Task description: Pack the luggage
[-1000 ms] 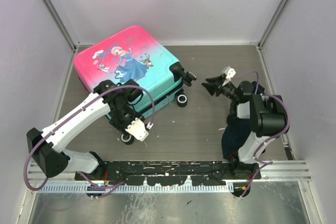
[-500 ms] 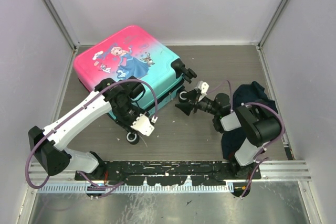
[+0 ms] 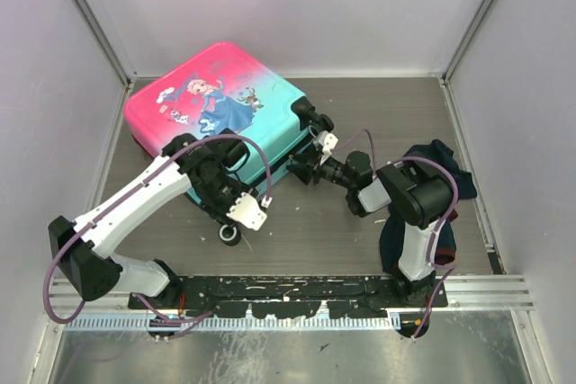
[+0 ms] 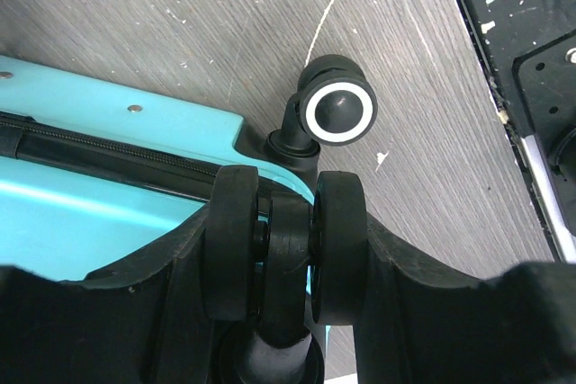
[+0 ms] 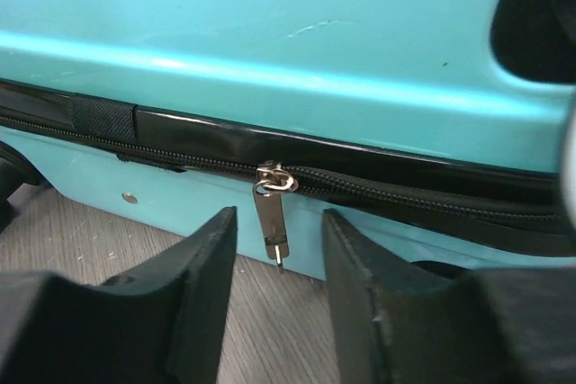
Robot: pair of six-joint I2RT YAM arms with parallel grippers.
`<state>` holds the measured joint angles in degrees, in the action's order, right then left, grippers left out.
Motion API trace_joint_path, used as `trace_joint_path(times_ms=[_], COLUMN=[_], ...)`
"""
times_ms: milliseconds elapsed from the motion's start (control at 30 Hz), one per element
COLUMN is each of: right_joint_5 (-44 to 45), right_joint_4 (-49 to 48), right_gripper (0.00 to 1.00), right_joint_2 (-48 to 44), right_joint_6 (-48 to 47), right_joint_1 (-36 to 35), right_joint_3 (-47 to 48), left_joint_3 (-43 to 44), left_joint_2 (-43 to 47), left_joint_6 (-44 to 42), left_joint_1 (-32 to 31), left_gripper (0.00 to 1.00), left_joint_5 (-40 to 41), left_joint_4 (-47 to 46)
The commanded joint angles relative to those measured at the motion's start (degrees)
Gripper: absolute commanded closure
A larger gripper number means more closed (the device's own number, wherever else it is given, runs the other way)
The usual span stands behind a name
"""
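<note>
The luggage [image 3: 225, 101] is a pink-to-turquoise hard-shell suitcase. It lies flat and shut at the back left. My left gripper [image 3: 219, 207] is shut on a black caster wheel [image 4: 288, 249] at the suitcase's near corner. A second wheel [image 4: 338, 112] sticks out just beyond it. My right gripper [image 3: 303, 166] is open at the turquoise side wall [image 5: 270, 33]. Its fingers [image 5: 202, 267] stand on either side of the silver zipper pull [image 5: 272, 213], which hangs from the black zipper, and do not touch it.
A dark navy cloth heap [image 3: 434, 188] lies at the right, beside and behind my right arm. Grey walls close in the wooden floor [image 3: 306, 231] on three sides. A black rail [image 3: 288, 290] runs along the near edge.
My right arm has swung left from beside the cloth heap to the suitcase's side wall. My left gripper stays on the wheel, and the suitcase has turned slightly.
</note>
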<state>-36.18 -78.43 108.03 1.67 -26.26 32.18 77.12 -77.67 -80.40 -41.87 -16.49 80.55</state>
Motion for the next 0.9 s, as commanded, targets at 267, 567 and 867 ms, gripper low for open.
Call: trace_joint_path(times_ms=[267, 567, 867], right_joint_5=[12.5, 23.3, 28.4], right_joint_4=[-5.8, -2.7, -1.6], right_gripper=[0.65, 0.57, 0.75], right_joint_2=[1.0, -3.4, -4.1], right_joint_6=[-2.7, -3.2, -4.6], right_joint_1=[-5.2, -7.4, -7.7], right_joint_3=[4.0, 2.0, 3.5], left_joint_3=[2.3, 1.5, 0.6], left_joint_2=[0.8, 0.6, 1.2], left_joint_6=[7.1, 7.3, 6.9], left_joint_1=[1.2, 1.3, 1.2], left_gripper=[1.0, 1.0, 1.0], left_joint_5=[-1.8, -2.2, -2.2], left_joint_4=[-3.5, -5.0, -5.3])
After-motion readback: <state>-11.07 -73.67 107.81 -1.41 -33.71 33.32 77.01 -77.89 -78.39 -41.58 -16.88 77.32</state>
